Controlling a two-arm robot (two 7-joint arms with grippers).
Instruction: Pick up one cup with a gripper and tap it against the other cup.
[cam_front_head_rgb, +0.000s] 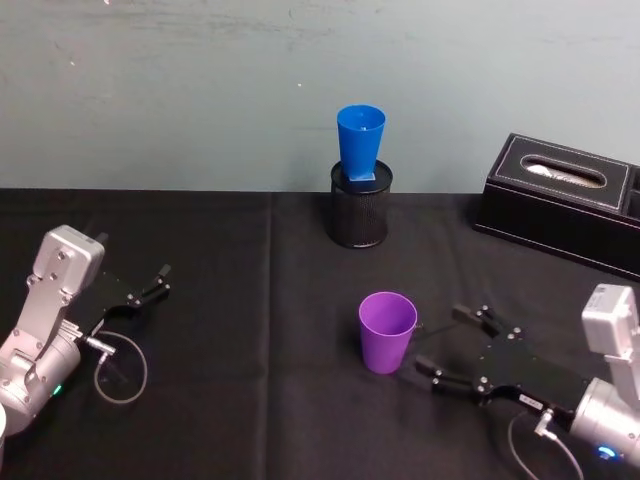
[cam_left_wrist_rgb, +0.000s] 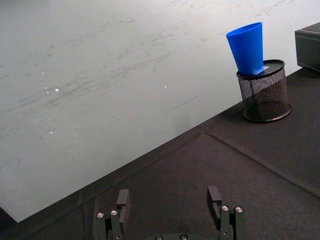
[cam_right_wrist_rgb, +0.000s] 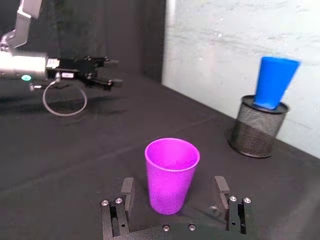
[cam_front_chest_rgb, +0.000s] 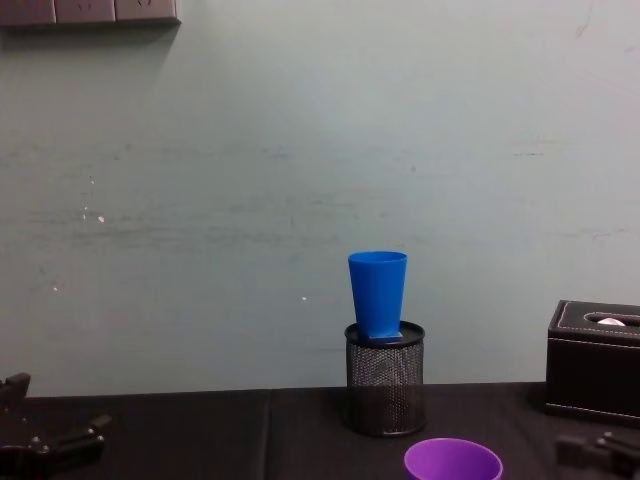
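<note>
The black table (cam_front_head_rgb: 250, 300) carries a tissue box (cam_front_head_rgb: 560, 200) to the right of the black wire-mesh cylinder (cam_front_head_rgb: 360, 215), whose top bears the upright blue cup (cam_front_head_rgb: 360, 143). Nearer the robot than the cylinder stands the purple cup (cam_front_head_rgb: 387, 332), with the right gripper (cam_front_head_rgb: 441, 339) just beside it, its 2 fingers spread. The left gripper (cam_front_head_rgb: 155, 283) lies far left of the cylinder, fingers spread too.

A scuffed pale green wall (cam_front_chest_rgb: 200, 200) rises behind the black-clothed table (cam_front_head_rgb: 250, 400). Grey wall plates (cam_front_chest_rgb: 90, 10) sit at eleven o'clock in the chest view.
</note>
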